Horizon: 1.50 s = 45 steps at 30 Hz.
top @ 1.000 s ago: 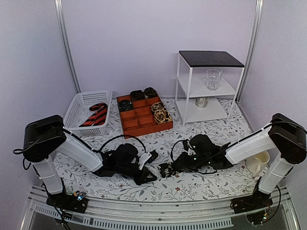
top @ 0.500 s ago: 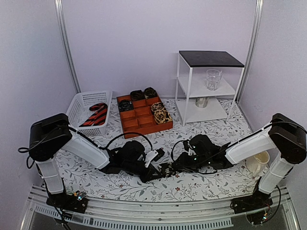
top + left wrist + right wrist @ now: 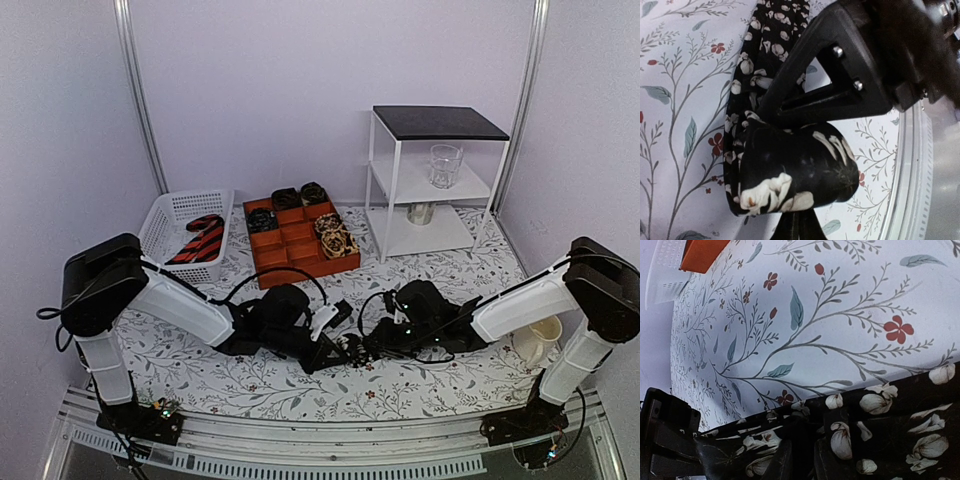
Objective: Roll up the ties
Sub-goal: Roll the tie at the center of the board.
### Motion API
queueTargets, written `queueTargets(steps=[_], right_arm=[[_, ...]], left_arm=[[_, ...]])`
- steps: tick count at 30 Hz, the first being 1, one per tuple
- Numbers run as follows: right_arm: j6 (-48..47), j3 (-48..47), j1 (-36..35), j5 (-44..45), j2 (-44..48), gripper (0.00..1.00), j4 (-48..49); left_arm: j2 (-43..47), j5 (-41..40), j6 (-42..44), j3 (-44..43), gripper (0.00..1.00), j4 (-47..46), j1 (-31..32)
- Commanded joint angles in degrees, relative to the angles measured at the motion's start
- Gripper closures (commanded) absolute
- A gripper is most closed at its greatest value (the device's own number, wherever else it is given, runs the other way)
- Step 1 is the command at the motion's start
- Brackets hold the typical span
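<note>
**Top view:** Both arms reach low across the flowered table [image 3: 200, 385] and meet near its front middle. The left gripper [image 3: 338, 353] and right gripper [image 3: 368, 348] sit tip to tip, with the floral tie [image 3: 352, 351] a small dark bundle between them. The fingers are too small here to read. At far left, a white basket [image 3: 160, 225] holds a red-and-black striped tie [image 3: 200, 240]. Just right of it, an orange tray [image 3: 300, 270] carries rolled ties [image 3: 335, 237] in several compartments along its far and right sides. A white shelf [image 3: 430, 235] stands far right with a glass [image 3: 445, 165] on its middle level.

**Left wrist:** The floral tie is black cloth scattered with white blossoms. One end is wound into a fat coil [image 3: 795, 177] lying on the table, and the flat strip runs away from it toward the top of the frame. The right gripper's black triangular finger [image 3: 840, 75] bears on the coil from above. Both left fingertips show at the bottom edge below it, shut together beside the coil.

**Right wrist:** The blossom-print cloth fills the bottom of the frame, flat at right and bunched at left beside the left gripper's black frame. Two dark fingertips [image 3: 781, 465] stand close together at the tie's edge. Whether they pinch it cannot be told.
</note>
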<state>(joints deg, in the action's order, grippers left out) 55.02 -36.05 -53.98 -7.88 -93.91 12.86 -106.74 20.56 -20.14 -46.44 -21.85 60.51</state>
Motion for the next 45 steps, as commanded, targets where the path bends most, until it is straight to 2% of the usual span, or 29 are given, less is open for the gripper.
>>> queueTargets(steps=[1,14,20,31,45], right_arm=[[-2.04,0.07,-0.57,0.62,1.83,0.85,-4.00],[-4.77,3.78,-0.21,4.30,5.39,0.90,3.95],[-5.58,4.60,0.33,4.73,5.40,1.00,4.67],[-6.56,5.61,0.34,-0.35,3.33,1.00,9.20],[-4.63,5.68,0.32,1.56,2.50,1.00,7.81]], left_arm=[[-1.67,-0.20,0.64,-2.38,1.00,0.32,0.56],[-2.67,-0.53,1.07,-5.33,1.00,3.53,0.07],[-3.12,-0.25,1.08,-6.08,1.00,3.97,-0.17],[-2.53,-0.08,1.38,-6.82,1.00,4.47,-0.78],[-2.43,0.48,2.09,-7.75,1.00,4.99,-1.17]])
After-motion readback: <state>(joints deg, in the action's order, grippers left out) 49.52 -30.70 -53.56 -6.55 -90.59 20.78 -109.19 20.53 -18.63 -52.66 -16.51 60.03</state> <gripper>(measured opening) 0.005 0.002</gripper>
